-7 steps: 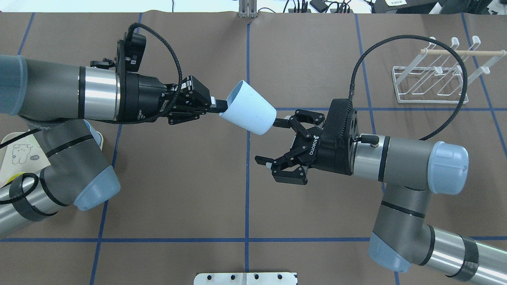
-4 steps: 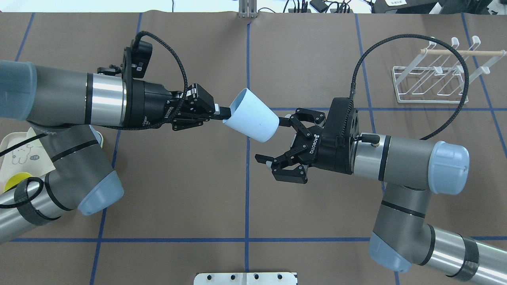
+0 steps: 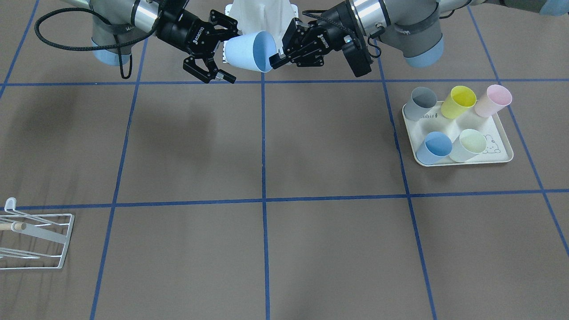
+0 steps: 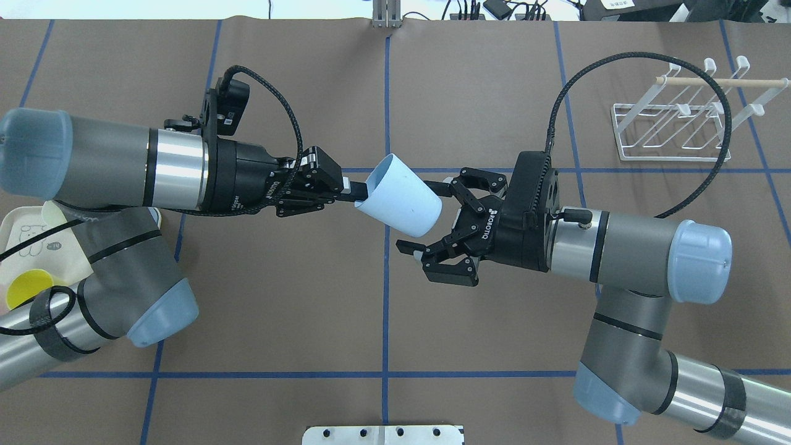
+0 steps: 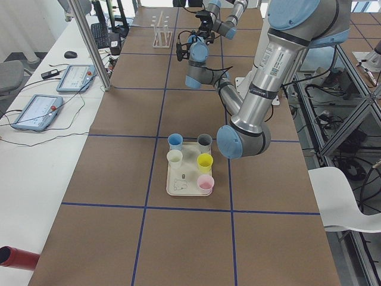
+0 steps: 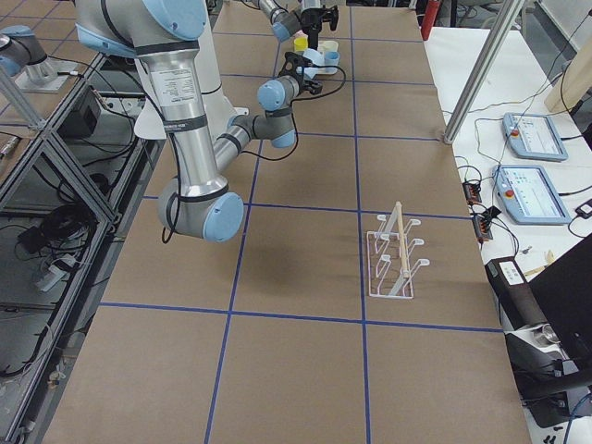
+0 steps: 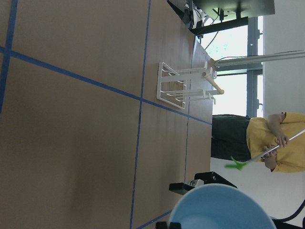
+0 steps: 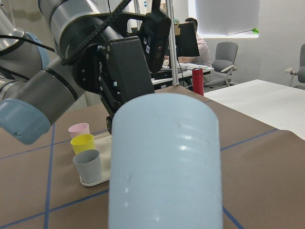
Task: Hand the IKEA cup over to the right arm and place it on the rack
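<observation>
Hiding behind blue cup (image 4: pixel 400 203), right gripper (image 4: pixel 422 216) fingertip.

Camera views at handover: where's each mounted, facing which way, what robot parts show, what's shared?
Overhead: behind the robot, looking forward-down; left tool shut on cup, right tool open at its base.
Front-facing: across the table, facing the robot, steeply down; both tools, tray.
Exterior left: table end, looking along it; left arm near.
Exterior right: opposite end; right arm near, rack.
Left wrist: past cup rim towards rack.
Right wrist: faces cup base, left tool behind.
Shared: rack in overhead and left wrist.
</observation>
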`<state>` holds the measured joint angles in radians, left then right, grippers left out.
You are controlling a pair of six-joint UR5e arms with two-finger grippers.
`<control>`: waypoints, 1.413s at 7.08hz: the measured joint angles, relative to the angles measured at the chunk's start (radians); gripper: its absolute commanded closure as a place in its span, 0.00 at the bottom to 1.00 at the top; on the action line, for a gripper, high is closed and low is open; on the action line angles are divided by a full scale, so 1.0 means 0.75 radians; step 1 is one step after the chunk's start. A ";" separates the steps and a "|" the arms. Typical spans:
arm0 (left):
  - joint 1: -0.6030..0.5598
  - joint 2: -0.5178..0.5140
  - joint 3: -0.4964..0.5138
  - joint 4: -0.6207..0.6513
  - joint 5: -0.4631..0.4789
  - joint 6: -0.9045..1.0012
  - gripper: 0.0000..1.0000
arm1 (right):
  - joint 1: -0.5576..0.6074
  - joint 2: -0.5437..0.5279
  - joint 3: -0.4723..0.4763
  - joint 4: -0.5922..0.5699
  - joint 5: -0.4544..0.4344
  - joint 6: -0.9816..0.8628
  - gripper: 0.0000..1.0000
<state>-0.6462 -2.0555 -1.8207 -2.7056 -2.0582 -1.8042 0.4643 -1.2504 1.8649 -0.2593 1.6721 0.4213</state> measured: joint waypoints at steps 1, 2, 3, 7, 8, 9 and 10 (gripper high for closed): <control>0.001 0.000 0.003 0.001 0.001 0.003 1.00 | 0.000 0.001 0.000 0.000 0.000 0.000 0.06; 0.002 0.001 0.006 0.001 0.001 0.004 1.00 | 0.000 0.001 0.001 0.000 0.000 -0.001 0.08; 0.002 0.002 0.008 0.001 0.001 0.005 1.00 | 0.001 0.002 0.001 0.000 0.000 -0.001 0.12; 0.003 0.004 0.017 0.002 0.002 0.007 1.00 | 0.003 0.001 0.003 0.000 0.000 -0.001 0.14; 0.003 0.004 0.019 0.002 0.002 0.006 1.00 | 0.003 0.001 0.003 0.000 0.000 -0.001 0.15; 0.004 0.004 0.021 0.001 0.002 0.007 1.00 | 0.003 0.001 0.003 0.000 0.000 -0.001 0.28; 0.004 0.004 0.022 0.001 0.002 0.007 1.00 | 0.003 0.001 0.003 0.000 0.000 -0.002 0.47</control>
<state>-0.6432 -2.0525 -1.8045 -2.7051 -2.0570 -1.7994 0.4663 -1.2500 1.8669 -0.2592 1.6720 0.4200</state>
